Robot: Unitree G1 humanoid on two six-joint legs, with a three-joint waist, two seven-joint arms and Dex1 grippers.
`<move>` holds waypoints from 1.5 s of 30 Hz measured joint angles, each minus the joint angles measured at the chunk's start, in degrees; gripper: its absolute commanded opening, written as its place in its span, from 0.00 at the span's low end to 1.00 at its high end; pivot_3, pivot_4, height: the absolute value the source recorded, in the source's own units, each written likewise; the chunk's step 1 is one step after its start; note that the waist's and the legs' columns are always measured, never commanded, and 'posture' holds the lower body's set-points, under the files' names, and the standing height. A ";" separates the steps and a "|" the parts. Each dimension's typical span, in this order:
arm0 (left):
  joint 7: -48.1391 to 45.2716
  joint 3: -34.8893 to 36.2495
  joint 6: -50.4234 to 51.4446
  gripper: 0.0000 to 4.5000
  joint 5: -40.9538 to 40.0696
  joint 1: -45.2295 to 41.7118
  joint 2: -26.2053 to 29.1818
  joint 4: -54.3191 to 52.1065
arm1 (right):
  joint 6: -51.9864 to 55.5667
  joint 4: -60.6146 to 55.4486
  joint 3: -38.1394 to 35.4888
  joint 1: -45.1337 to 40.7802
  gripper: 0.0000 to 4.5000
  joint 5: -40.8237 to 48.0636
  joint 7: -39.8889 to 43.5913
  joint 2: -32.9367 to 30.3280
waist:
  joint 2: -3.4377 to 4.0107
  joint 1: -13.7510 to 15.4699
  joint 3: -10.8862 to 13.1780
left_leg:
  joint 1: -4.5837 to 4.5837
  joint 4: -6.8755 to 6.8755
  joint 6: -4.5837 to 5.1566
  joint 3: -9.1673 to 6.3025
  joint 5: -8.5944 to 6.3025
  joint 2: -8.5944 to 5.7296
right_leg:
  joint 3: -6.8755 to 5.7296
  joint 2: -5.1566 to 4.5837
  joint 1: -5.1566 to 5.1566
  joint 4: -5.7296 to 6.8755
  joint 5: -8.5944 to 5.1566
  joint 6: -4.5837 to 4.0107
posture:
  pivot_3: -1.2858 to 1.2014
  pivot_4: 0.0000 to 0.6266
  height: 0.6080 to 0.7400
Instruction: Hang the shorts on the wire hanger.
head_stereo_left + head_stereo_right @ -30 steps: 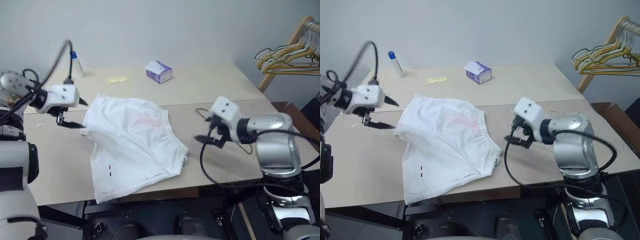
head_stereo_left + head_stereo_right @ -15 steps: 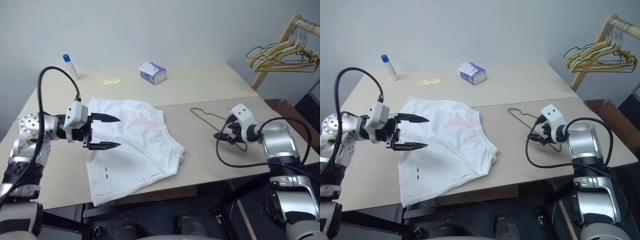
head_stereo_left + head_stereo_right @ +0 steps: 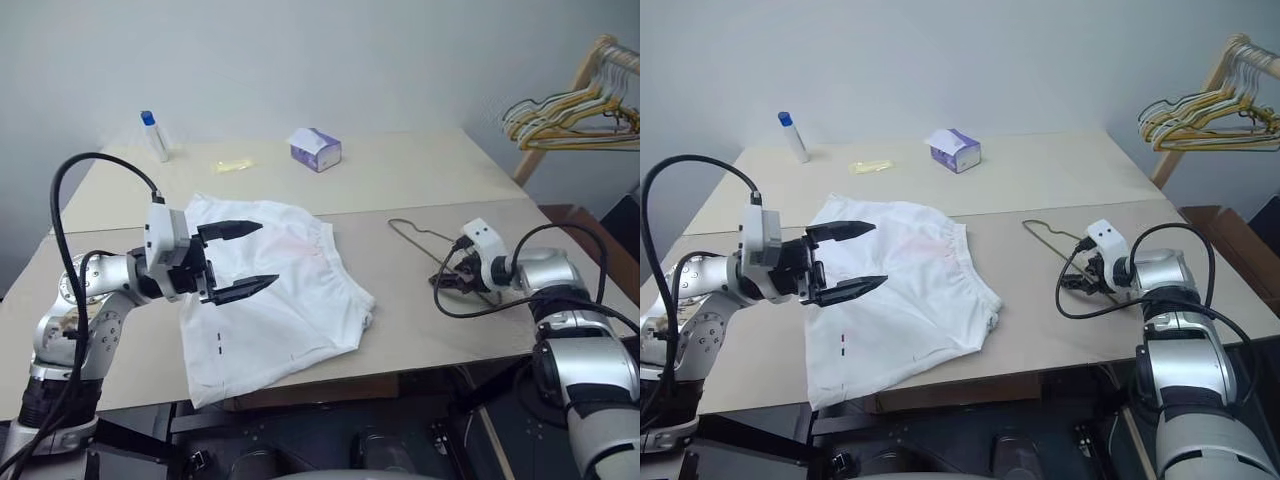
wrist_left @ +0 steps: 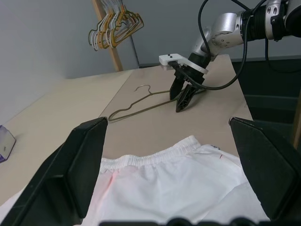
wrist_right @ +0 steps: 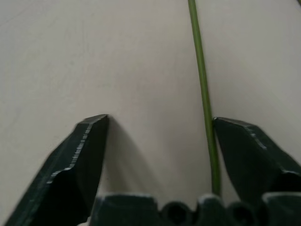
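The white shorts lie flat on the beige table, waistband toward the middle and one leg hem reaching the front edge. My left gripper hovers open over their left part, pointing level to the right, nothing between its fingers. The thin olive-grey wire hanger lies flat on the table to the right of the shorts. My right gripper is down at the hanger's near end, open. In the right wrist view the wire runs between the fingertips, close beside one finger.
At the back of the table stand a blue-capped bottle, a yellow wrapper and a purple tissue box. A wooden rack with bunched yellow and gold hangers stands off the table at the far right.
My left gripper swung from the shorts' left edge to over them, turning level to the right. My right gripper dropped down and right onto the hanger's wire, its fingers narrowing slightly. The camera shifted.
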 measured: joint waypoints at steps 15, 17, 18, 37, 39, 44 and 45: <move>2.96 0.01 1.30 1.00 0.63 -1.55 -4.61 0.90 | -2.13 1.15 2.44 -0.80 0.01 -1.86 -5.01 0.10 | 0.01 0.00 -0.03 | 0.10 -0.05 -0.03 0.00 0.01 0.01 | -0.02 0.00 0.13 -0.05 0.00 0.00 | 0.51 0.00 1.00; 6.57 0.25 6.00 1.00 -1.91 -2.75 -6.23 1.27 | -1.98 -2.42 2.21 1.07 0.01 -1.65 -5.65 0.10 | 0.01 0.00 -0.03 | 0.09 -0.06 -0.03 -0.03 0.01 0.01 | 0.00 0.00 0.13 -0.04 0.00 0.00 | 0.51 0.00 1.00; 9.61 0.93 10.43 1.00 -4.74 -3.65 -7.63 1.48 | -1.18 -7.56 1.85 3.78 0.01 -1.42 -6.23 -0.07 | 0.01 0.01 -0.03 | 0.08 -0.08 -0.03 -0.07 0.01 0.02 | 0.02 -0.01 0.11 -0.05 0.00 0.01 | 0.51 0.00 1.00; 51.98 7.51 31.92 1.00 -23.79 -14.52 -40.11 10.58 | 7.75 -82.65 7.35 27.49 0.01 -1.53 -23.98 15.95 | 0.07 1.29 0.01 | 0.00 -0.34 -0.09 -0.24 0.05 -0.12 | -0.16 -0.01 0.06 -0.21 0.01 -0.01 | 0.48 0.00 1.00; 52.47 7.57 31.51 1.00 -23.77 -14.96 -40.59 11.02 | 7.96 -84.35 7.96 27.95 0.01 -1.18 -24.17 16.15 | 0.07 1.21 0.01 | 0.00 -0.34 -0.07 -0.24 0.04 -0.13 | -0.17 -0.01 0.07 -0.24 0.01 -0.01 | 0.48 0.00 1.00; 51.26 7.70 30.85 0.81 -22.66 -15.14 -39.82 12.14 | 7.94 -86.17 9.65 30.49 0.00 -0.26 -23.17 15.14 | 0.07 1.09 0.01 | 0.00 -0.35 -0.05 -0.25 0.03 -0.13 | -0.19 -0.01 0.07 -0.25 0.01 -0.01 | 0.48 0.00 1.00; 50.81 7.65 30.43 0.73 -22.58 -15.14 -39.82 12.32 | 7.94 -86.18 9.96 30.60 0.00 -0.22 -23.03 14.89 | 0.06 1.08 0.01 | 0.00 -0.35 -0.03 -0.25 0.02 -0.13 | -0.18 -0.01 0.07 -0.25 0.01 -0.01 | 0.48 0.00 1.00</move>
